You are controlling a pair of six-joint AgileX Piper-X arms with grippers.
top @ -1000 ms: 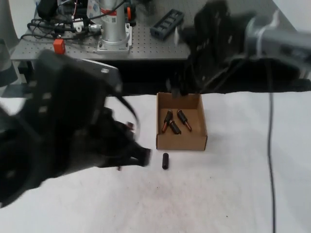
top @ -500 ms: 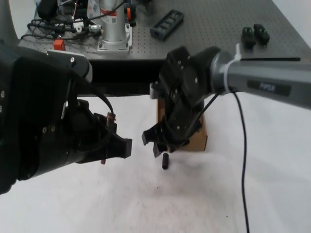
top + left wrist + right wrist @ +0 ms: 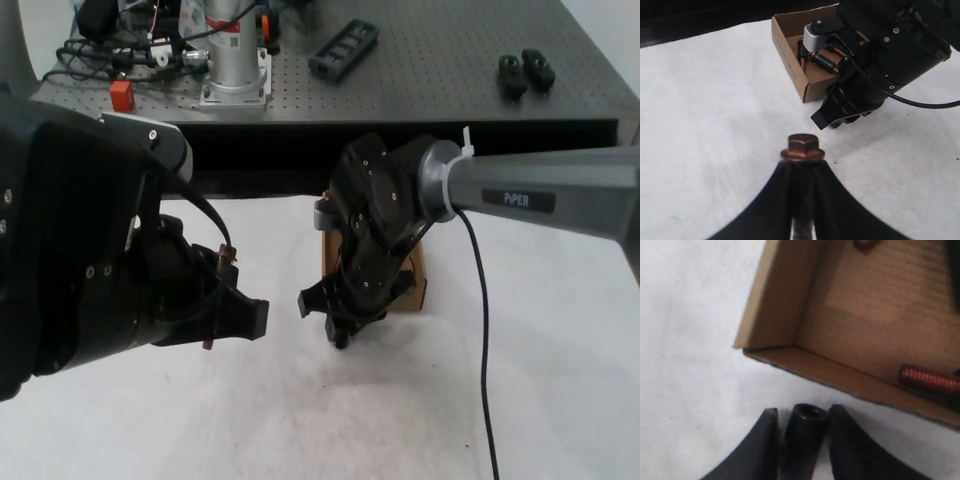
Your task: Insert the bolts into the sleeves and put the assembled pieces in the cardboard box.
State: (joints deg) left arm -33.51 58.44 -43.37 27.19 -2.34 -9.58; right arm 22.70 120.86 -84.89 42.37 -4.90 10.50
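My left gripper (image 3: 802,167) is shut on a copper bolt (image 3: 802,148), hex head up, held above the white cloth left of the cardboard box (image 3: 790,30). From above, that bolt (image 3: 226,262) stands between the left gripper's (image 3: 235,305) fingers. My right gripper (image 3: 335,310) is down at the cloth just in front of the box (image 3: 415,285). Its fingers (image 3: 850,450) sit tight on both sides of a black sleeve (image 3: 805,432) lying by the box wall (image 3: 775,295). Assembled pieces (image 3: 822,59) lie inside the box, one showing a copper thread (image 3: 930,380).
White cloth (image 3: 500,400) covers the bench, with free room to the right and front. Behind it stands a perforated metal table with a silver post (image 3: 235,50), cables, a black tray (image 3: 345,48) and an orange block (image 3: 121,93).
The right arm swung from behind the box to its front and came down around the black sleeve. The left arm, bolt in grip, drew back slightly and steadied.
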